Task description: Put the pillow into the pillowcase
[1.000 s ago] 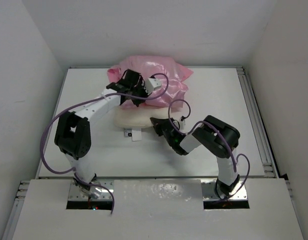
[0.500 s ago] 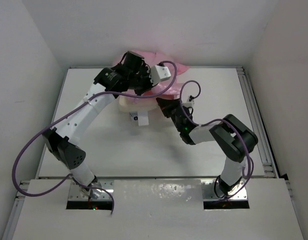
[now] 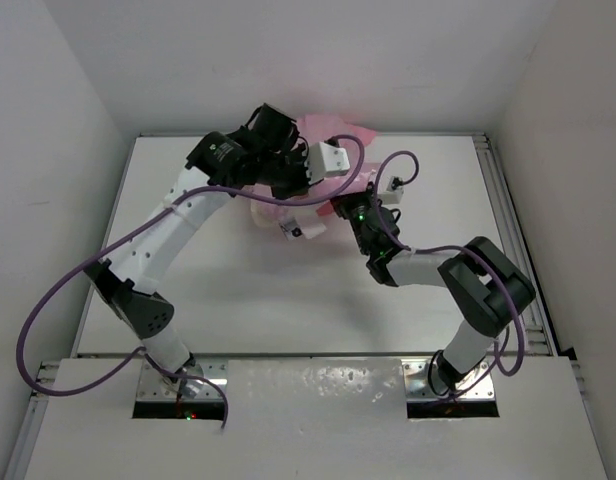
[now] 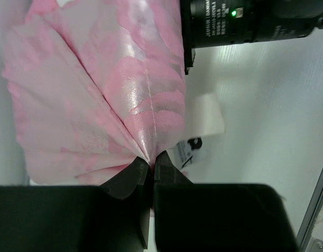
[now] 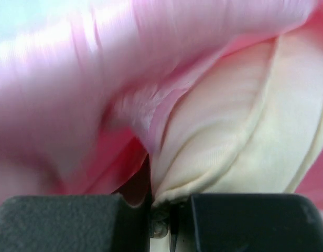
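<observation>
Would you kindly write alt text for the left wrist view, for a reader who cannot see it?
The left gripper is shut on a bunched fold of the shiny pink pillowcase, which fans out above it. Beside it a small white tag with dark print shows against the white table, and the right arm's black body crosses the top.

Top external: high behind the near edge of the table [image 3: 248,300], looking down on all of it. Left wrist: close, along the left gripper [image 4: 152,159]. Right wrist: closer, against the pillow [image 5: 245,131]. All share the pillowcase [image 3: 338,128] at the table's far edge.
</observation>
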{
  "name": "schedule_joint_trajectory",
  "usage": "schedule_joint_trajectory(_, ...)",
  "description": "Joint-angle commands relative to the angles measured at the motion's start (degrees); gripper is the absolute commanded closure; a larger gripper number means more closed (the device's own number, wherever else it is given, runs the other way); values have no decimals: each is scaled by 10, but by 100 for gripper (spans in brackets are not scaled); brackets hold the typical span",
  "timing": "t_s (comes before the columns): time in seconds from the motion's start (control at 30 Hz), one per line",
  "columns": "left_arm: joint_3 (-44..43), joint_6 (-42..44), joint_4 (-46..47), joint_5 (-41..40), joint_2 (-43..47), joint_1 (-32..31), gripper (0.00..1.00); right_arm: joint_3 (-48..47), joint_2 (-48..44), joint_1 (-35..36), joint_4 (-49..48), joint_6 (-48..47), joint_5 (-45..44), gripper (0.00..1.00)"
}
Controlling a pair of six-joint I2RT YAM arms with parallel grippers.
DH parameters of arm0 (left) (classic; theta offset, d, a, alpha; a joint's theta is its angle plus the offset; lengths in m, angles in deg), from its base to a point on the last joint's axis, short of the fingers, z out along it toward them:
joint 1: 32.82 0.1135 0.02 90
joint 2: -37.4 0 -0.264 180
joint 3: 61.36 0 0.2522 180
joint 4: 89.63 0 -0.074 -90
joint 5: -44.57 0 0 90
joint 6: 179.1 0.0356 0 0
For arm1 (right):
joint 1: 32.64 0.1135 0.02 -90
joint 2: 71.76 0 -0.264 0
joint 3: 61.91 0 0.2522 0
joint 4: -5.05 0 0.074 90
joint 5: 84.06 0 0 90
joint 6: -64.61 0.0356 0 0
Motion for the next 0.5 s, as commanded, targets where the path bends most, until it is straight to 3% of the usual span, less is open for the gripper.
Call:
schedule_joint_trajectory(0.0, -61, 15, -65, 92, 44, -39, 100, -43, 13, -26, -93, -51, -75, 100)
schedule_joint_trajectory(0.17, -72, 9, -88, 139, 57, -59, 100, -143, 42, -27, -3, -105, -115, 100)
schedule_joint_trajectory(0.27, -70, 12, -85, 138, 56, -56, 100, -174, 71, -27, -2, -110, -127, 100)
schedule_joint_trajectory(0.4, -25, -6, -28, 128, 66, -22, 100, -190, 91, -13, 21, -129, -95, 100)
schedule_joint_trajectory(0.43, -2, -20, -3, 114, 72, -12, 100, -181, 90, -8, 28, -149, -82, 97)
schedule_joint_trajectory(0.47, 22, -24, 16, 98, 79, -2, 100, -170, 87, -5, 41, -157, -69, 87)
